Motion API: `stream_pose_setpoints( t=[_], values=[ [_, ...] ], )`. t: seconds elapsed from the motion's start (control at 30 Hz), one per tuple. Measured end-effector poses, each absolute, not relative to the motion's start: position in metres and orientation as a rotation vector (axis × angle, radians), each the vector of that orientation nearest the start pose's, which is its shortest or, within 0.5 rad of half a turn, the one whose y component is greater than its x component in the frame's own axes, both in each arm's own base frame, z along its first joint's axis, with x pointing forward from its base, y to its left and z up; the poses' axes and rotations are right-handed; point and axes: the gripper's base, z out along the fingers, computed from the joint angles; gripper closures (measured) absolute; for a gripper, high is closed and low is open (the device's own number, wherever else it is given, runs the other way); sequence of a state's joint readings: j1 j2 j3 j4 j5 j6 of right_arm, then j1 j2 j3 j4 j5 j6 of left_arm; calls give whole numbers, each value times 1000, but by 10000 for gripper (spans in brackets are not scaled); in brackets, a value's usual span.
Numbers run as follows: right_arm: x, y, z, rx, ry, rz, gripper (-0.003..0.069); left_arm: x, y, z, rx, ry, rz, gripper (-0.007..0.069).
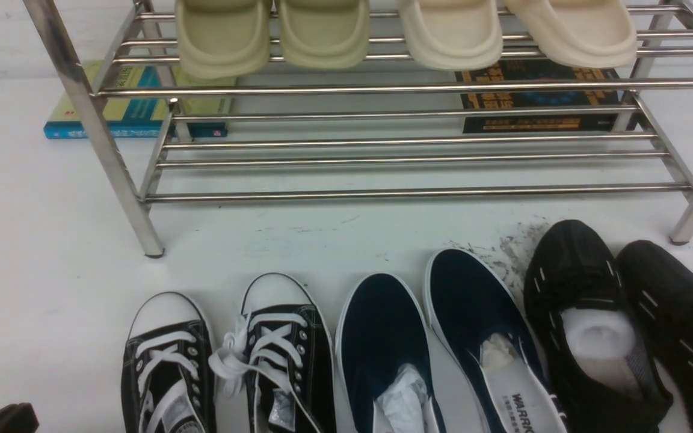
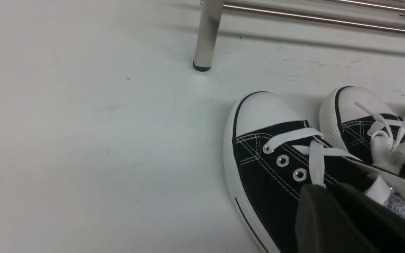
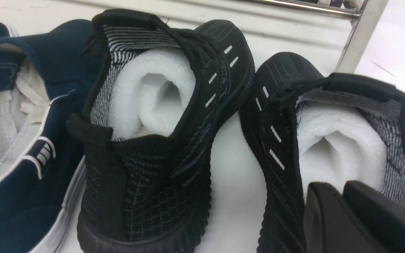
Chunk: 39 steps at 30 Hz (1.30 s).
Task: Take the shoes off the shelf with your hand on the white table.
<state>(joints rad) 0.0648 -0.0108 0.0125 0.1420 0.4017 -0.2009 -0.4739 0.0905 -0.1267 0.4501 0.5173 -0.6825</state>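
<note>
Jaws of the right gripper (image 3: 343,211) sit nearly together above the right shoe's foam, gripping nothing; the left gripper (image 2: 332,218) likewise over a sneaker (image 2: 276,165). Both black shoes (image 1: 587,313) stand on the white surface (image 1: 40,240), just before the shelf (image 1: 406,144), beside navy slip-ons (image 1: 473,313). Bare room lies left.

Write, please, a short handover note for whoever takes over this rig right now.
Left claw: above a lace-up sneaker, nothing visibly held; open or shut unclear.
Right claw: at the heel of the right black shoe, nothing visibly held; open or shut unclear.
Black shoes: both on the white table, in front of the shelf.
Done: the pair is off the shelf; only olive-green and cream slippers sit on it.
Left: probably just pulling the arms back.
</note>
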Motion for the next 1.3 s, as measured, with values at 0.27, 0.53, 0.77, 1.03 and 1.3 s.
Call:
stream_pose_setpoints(
  t=[0.27, 0.53, 0.77, 1.03, 1.3],
  values=[
    [51, 8, 174, -165, 1876, 49, 557, 50, -16, 190, 255, 1914, -315, 552],
    [51, 8, 174, -165, 1876, 49, 540, 50, -17, 188, 329, 1884, -287, 544],
    [51, 8, 174, -165, 1876, 49, 531, 49, -17, 189, 330, 1871, -287, 540],
    [51, 8, 174, -165, 1876, 49, 524, 47, -16, 186, 330, 1855, -288, 535],
    [51, 8, 174, -165, 1876, 49, 517, 48, -16, 175, 337, 1886, -281, 527]
  ],
)
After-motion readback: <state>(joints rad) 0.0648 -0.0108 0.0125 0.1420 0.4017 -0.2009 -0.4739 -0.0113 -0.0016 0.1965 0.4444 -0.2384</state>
